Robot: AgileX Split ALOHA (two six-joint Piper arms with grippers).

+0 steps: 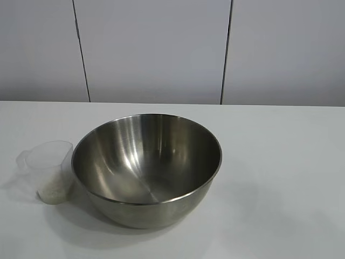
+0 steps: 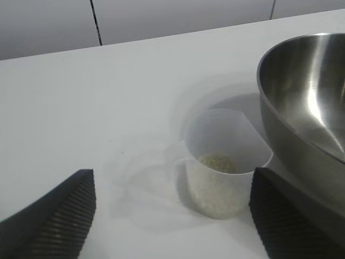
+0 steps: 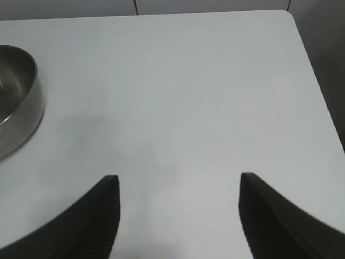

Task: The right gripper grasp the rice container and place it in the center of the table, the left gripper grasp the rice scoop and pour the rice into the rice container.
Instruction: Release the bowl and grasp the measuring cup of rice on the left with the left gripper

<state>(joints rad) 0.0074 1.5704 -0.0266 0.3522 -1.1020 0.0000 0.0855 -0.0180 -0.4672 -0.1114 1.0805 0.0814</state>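
Left gripper [image 2: 172, 216] stands wide, its 2 fingers flanking the rice scoop [image 2: 226, 162] without touching it (rice [image 2: 218, 163] sits low inside). That scoop stands upright just beside the rice container [image 1: 146, 167], which sits mid-table [image 1: 280, 162], so placing looks done. Next: advance, close on the cup. Right gripper [image 3: 178, 216] hangs spread over bare table, idle.
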